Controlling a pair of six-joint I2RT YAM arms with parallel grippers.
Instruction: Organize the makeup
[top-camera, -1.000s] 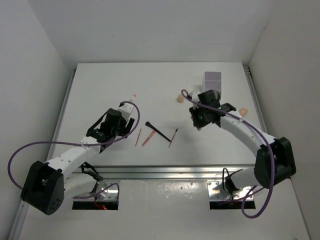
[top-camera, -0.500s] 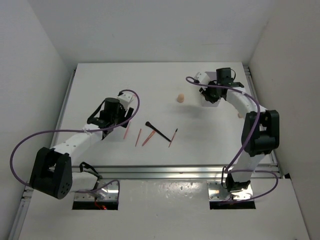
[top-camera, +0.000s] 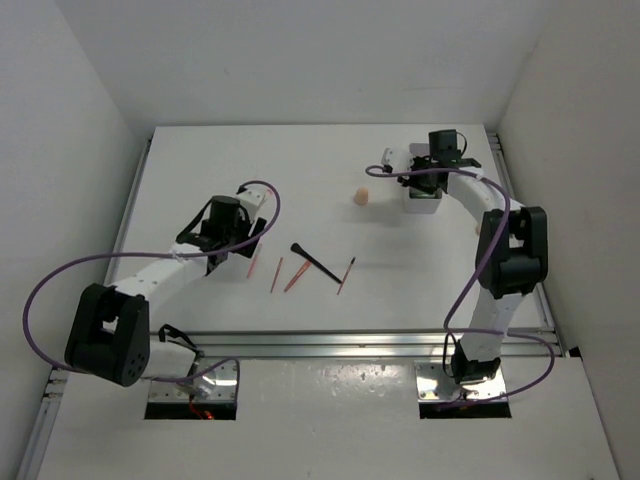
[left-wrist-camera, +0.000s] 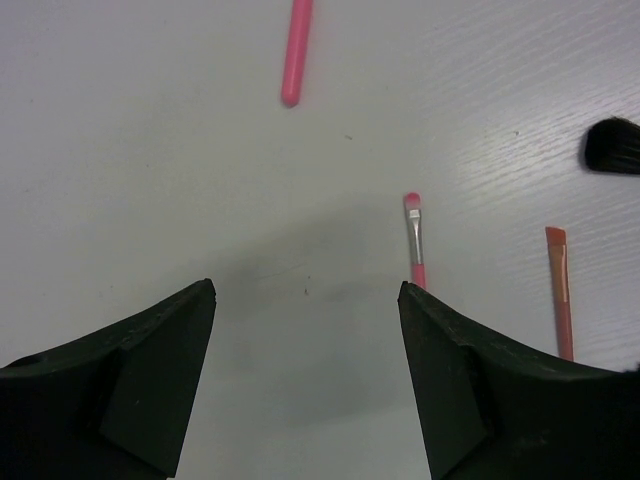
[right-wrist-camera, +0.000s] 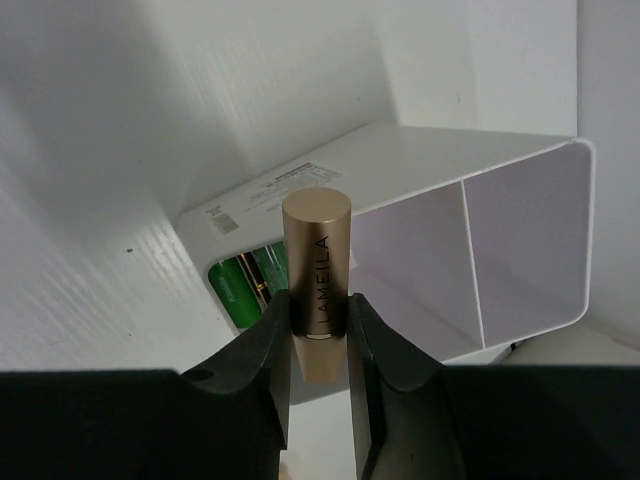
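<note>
The rose-gold tube is up by the far right corner of the table, pinched low on its body by the right gripper, with its top end pointing up, away from the open box. So the step in hand looks like stowing this tube. It lines up about with the wall between the compartment holding the green tubes and the wide vacant one beside it. The next move, I'd say, calls for a small shift to clear that wall, then a push in before the fingers let go. If it clips the wall, the light box may slide. Out on the open table a sponge sits just left of the box. Nearer the middle lie the black brush and a row of thin pencils. The left gripper hovers low over that row's left end, jaws spread wide with nothing between them. A short pink brush lies just ahead of its right finger, a likely next pick. Against a second ago, the right arm has swung from mid-table, right of centre, out to the box, and was almost there half a second back. The left arm has moved a little toward the far side, and a pencil now shows beside it.
</note>
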